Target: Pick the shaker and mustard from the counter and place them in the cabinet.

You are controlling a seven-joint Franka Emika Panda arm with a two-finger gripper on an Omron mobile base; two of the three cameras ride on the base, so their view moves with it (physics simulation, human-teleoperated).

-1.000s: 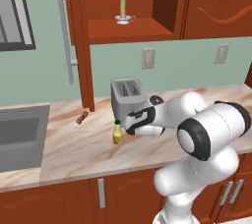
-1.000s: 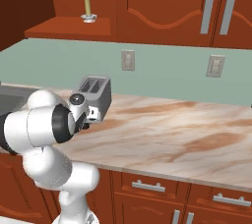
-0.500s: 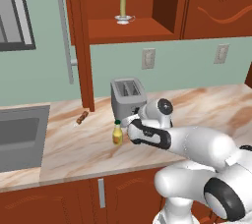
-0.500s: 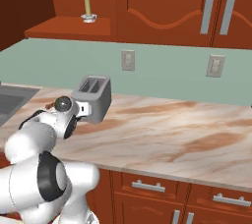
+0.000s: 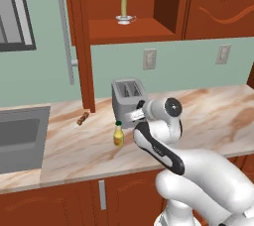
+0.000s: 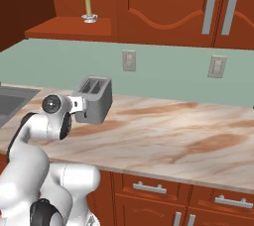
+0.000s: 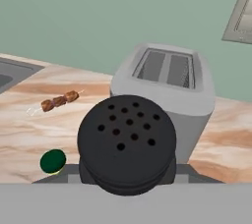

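The end effector is sitting closed around the black shaker, whose perforated round top is facing the hand camera and hiding the fingertips. The hand is hanging in front of the silver two-slot toaster, which is standing near the back edge of the table. The arm is bending over from the front, so in the left base view its wrist is covering the shaker itself.

The mustard is standing upright on the table, just in front of the toaster's left corner and close beside the arm; from the hand view only its green cap is peeking up, lower left of the shaker. A small meat skewer is lying flat toward the back edge, between the toaster and the sink set into the table's left end.

Above, the cabinet is showing its open shelf niche, where a pale candle in a white holder is standing.
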